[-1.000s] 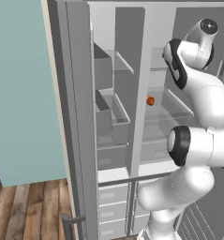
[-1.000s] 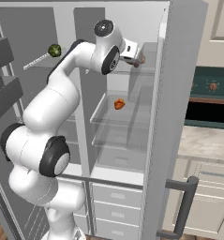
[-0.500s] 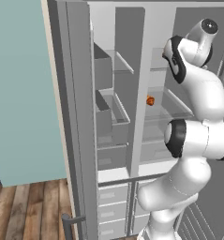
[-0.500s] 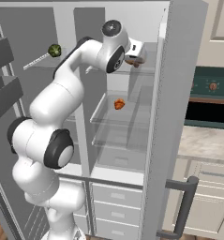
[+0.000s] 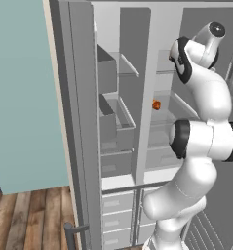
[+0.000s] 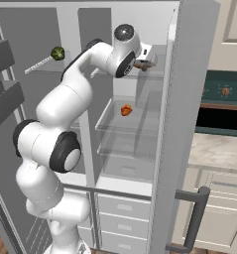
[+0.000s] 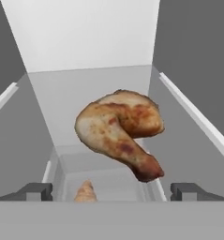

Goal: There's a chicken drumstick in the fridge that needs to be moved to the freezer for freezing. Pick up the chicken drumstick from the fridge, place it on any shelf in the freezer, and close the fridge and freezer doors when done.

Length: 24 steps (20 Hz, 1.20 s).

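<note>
my gripper [image 7: 111, 191]: fingers spread wide, nothing pinched, tips half cut off | chicken drumstick [image 7: 120, 132]: on upper glass shelf of the fridge [image 6: 140, 149], just ahead of my fingers | orange item [image 6: 126, 110]: a shelf lower, too small to identify

glossy browned chicken drumstick [image 7: 120, 131], clear glass shelves [image 6: 127, 130]

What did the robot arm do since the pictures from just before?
The arm swung its hand further into the fridge, along the upper shelf, bringing the tool up to the chicken drumstick. Its jaws stayed wide open and have not taken hold of anything. The drumstick, the small orange-red item on the shelf below and the open doors stayed where they were.
</note>
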### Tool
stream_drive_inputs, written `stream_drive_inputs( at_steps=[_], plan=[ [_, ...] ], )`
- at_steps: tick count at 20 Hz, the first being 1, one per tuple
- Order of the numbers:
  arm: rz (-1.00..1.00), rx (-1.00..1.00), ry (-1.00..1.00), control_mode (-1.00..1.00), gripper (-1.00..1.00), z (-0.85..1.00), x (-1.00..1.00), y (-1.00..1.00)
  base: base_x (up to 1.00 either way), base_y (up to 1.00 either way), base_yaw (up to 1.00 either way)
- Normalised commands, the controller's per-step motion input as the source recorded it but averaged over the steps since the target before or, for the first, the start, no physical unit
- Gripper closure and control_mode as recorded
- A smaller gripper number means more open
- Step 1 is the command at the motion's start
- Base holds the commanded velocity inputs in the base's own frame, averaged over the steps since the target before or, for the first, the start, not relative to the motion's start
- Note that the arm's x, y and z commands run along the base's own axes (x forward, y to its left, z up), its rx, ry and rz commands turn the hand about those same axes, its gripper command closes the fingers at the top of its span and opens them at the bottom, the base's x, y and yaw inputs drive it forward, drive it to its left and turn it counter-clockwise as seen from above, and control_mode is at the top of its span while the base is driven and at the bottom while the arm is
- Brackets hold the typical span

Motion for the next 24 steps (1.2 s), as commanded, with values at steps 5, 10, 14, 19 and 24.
stream_drive_inputs(
  at_steps=[5, 10, 14, 19, 24],
  plan=[
    [0.04, 0.0, 0.0, -1.0, -1.0, 0.0, 0.15, 0.0, 0.0, 0.0, 0.0],
    [0.02, -0.02, 0.02, -1.0, -1.0, 0.0, 0.17, -0.04, 0.0, 0.0, 0.0],
    [0.04, 0.0, 0.0, -1.0, -1.0, 0.0, 0.28, -0.07, 0.0, 0.0, 0.0],
    [0.04, 0.0, 0.0, -1.0, -1.0, 0.0, 0.26, -0.16, 0.0, 0.0, 0.0],
    [0.0, -0.05, 0.05, -1.0, -1.0, -0.08, 0.02, -0.15, 0.0, 0.0, 0.0]
  ],
)
